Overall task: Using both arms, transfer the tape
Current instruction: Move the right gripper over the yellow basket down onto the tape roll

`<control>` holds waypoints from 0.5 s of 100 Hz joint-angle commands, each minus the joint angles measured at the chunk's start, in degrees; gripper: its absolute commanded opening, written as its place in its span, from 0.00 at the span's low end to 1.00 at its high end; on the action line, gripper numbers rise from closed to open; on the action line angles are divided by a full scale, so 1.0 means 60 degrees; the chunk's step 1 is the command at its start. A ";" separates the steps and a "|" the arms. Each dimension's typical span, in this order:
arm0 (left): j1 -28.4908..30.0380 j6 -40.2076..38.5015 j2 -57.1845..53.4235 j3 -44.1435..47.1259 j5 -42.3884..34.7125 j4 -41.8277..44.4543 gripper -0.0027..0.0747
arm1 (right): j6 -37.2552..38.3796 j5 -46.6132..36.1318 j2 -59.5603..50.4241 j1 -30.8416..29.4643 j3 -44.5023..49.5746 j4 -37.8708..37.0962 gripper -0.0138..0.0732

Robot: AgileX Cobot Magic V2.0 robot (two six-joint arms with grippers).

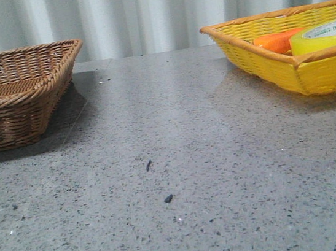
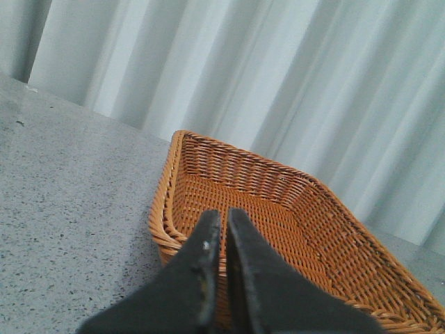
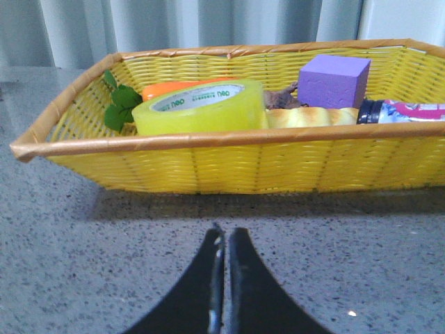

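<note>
The tape [image 3: 200, 108] lies flat, core upward, in the yellow basket [image 3: 208, 163] beside the carrot [image 1: 276, 42] — straight ahead of the right gripper [image 3: 224, 240], the nearer one; both it and the left gripper [image 2: 224, 226] — facing the brown basket [image 2: 278, 209] — are closed, empty.

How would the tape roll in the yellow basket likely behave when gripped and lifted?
The tape lies flat on its side, so it probably won't roll. Its wide, solid wound shape suggests it is stiff under squeeze. Its glossy surface may be somewhat slippery. The carrot touches it and might shift.
</note>
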 commanded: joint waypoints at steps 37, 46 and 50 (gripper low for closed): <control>0.0027 -0.0054 0.1409 -0.2445 0.1138 0.2132 0.01 | -0.0094 -0.0299 0.1136 -0.0015 -0.2759 0.3312 0.09; 0.0027 -0.0054 0.2623 -0.3493 0.1812 0.2206 0.02 | -0.0094 0.0760 0.2371 -0.0015 -0.3921 0.3012 0.09; -0.0020 -0.0054 0.3077 -0.3950 0.2126 0.2206 0.06 | -0.0094 0.1183 0.2994 -0.0015 -0.4477 0.2952 0.10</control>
